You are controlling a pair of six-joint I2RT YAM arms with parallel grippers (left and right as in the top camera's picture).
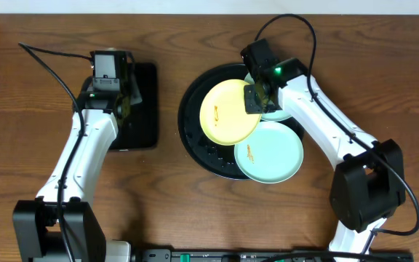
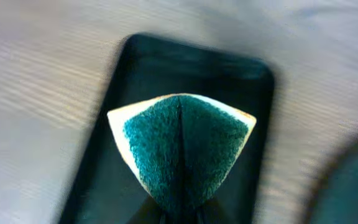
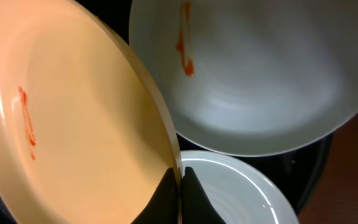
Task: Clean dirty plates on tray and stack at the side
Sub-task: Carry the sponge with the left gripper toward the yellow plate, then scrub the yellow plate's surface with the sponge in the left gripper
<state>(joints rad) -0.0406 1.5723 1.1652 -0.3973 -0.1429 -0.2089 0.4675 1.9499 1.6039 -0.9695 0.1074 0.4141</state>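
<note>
The right claw [image 3: 180,190] was clamped on the rim of the yellow plate [image 1: 228,111] (orange-smeared), which overlapped two mint plates [image 1: 269,151] over the round tray [image 1: 192,138]. The left claw [image 2: 179,214] pinched a green sponge [image 2: 182,146] above the rectangular tray [image 2: 135,62].

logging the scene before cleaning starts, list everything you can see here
pale yellow round plastic plate: one, orange smear, on the round tray's left half
pale mint-blue round plastic plates: two; one smeared at the tray's near edge, one partly hidden under the right arm
large round black tray: one, right of table centre
small rectangular black tray: one, left of the round tray
green-faced yellow sponge: one, folded, over the rectangular tray
brown wooden table: one
left pincer: shut on the sponge
right pincer: shut on the yellow plate's rim
</note>
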